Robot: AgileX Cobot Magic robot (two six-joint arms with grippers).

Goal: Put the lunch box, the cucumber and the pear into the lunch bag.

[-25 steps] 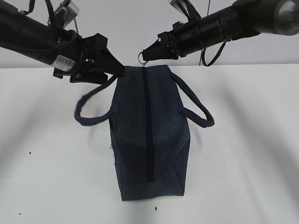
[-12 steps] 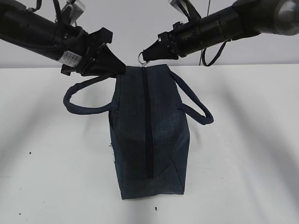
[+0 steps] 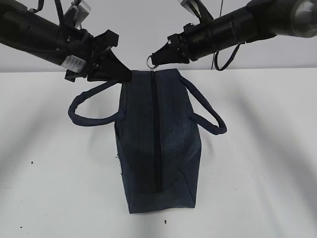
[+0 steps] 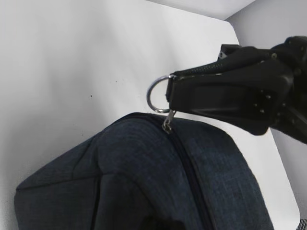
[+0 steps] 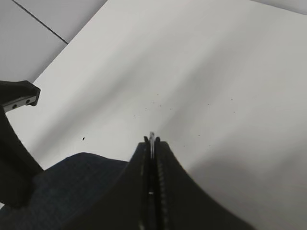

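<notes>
The navy lunch bag (image 3: 158,148) stands on the white table with its top zipper (image 3: 155,129) closed along its whole length. My right gripper (image 3: 156,59) is shut on the metal ring pull (image 3: 150,61) at the bag's far end. The right wrist view shows its jaws pinched flat on the thin ring (image 5: 151,138). The left wrist view shows the ring (image 4: 156,94) in that gripper (image 4: 225,98). My left gripper (image 3: 123,75) is closed on the bag's far left corner, its fingertips hidden by bunched fabric (image 4: 144,191). The lunch box, cucumber and pear are out of view.
The bag's two loop handles lie out to the sides, the left handle (image 3: 91,111) and the right handle (image 3: 205,111). The white table (image 3: 257,173) surrounds the bag, with a grey wall behind it.
My left gripper has closed at the bag's corner. The left handle has risen a little and swung out to the left. The right gripper has not moved.
</notes>
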